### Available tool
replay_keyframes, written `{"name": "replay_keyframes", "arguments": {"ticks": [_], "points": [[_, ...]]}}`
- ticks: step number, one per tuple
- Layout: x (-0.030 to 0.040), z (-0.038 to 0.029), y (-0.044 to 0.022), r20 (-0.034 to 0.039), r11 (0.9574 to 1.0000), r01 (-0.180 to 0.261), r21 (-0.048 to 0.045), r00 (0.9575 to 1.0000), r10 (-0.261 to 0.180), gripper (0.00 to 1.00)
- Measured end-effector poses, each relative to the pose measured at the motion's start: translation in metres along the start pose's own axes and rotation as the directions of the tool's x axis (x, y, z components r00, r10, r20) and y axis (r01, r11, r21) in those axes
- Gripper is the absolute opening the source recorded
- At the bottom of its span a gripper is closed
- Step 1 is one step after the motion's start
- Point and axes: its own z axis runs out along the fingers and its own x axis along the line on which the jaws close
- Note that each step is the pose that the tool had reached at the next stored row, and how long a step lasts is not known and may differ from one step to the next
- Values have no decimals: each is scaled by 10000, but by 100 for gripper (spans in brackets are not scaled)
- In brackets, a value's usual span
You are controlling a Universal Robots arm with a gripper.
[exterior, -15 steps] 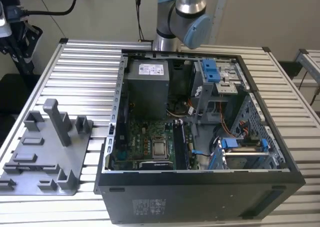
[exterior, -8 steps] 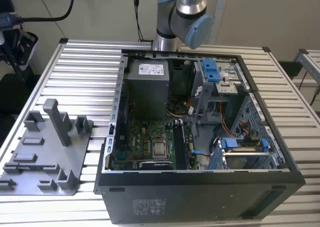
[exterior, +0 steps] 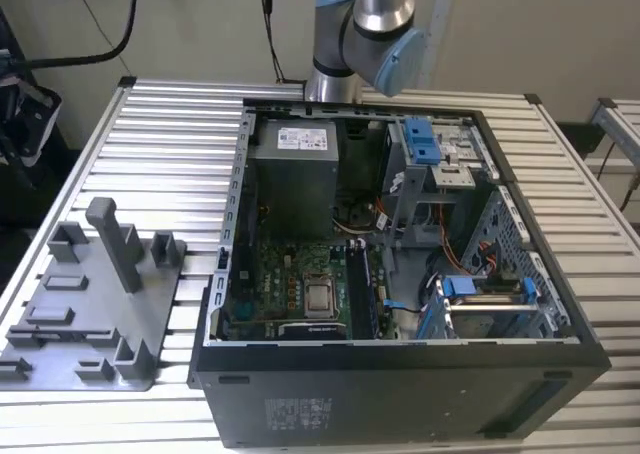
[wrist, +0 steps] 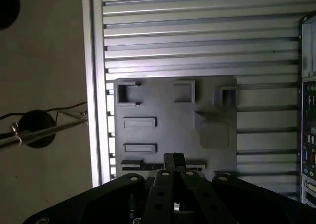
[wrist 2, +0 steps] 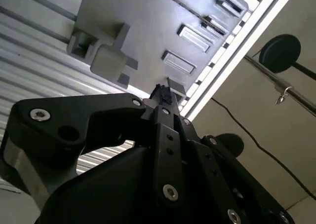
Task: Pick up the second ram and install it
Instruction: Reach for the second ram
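Above the grey tray point(wrist: 173, 130) on the tabletop point(wrist: 197, 36), the pincer point(wrist: 174, 159) hovers pinched narrow; pick-up and install both seem undone

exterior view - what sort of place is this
Probably a robotics lab bench set up for computer assembly: an open computer case lies on a slatted aluminium table, a grey fixture tray sits beside it, and a robot arm stands behind.

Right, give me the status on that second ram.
Done: nothing confirmable; the slots in the case are too dark to judge. In hand: the gripper hangs over the grey tray beside the case; it does not carry the ram. Left: at least the install.
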Motion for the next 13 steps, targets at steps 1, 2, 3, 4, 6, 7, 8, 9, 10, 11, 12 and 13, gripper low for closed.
{"name": "replay_keyframes", "arguments": {"ticks": [1, 2, 3, 4, 6, 7, 8, 9, 10, 11, 12, 13], "points": [[2, -1, -39, 23, 10000, 2, -1, 10000, -2, 11], [5, -1, -72, 48, 10000, 5, -3, 10000, -5, 11], [9, -1, -102, 76, 10000, 8, -5, 10000, -8, 11], [15, 0, -128, 104, 10000, 10, -6, 9999, -10, 11], [31, 3, -177, 148, 10000, 15, -8, 9999, -15, 11], [41, 6, -197, 159, 10000, 17, -9, 9999, -17, 11], [51, 10, -216, 161, 10000, 18, -10, 9999, -17, 11], [60, 14, -237, 162, 10000, 18, -9, 9999, -18, 11], [68, 18, -252, 161, 10000, 19, -9, 9999, -19, 11], [77, 21, -261, 163, 10000, 18, -9, 9999, -18, 11], [83, 21, -268, 163, 10000, 17, -9, 9999, -16, 11], [85, 21, -270, 161, 10000, 18, -8, 9999, -18, 11]]}}
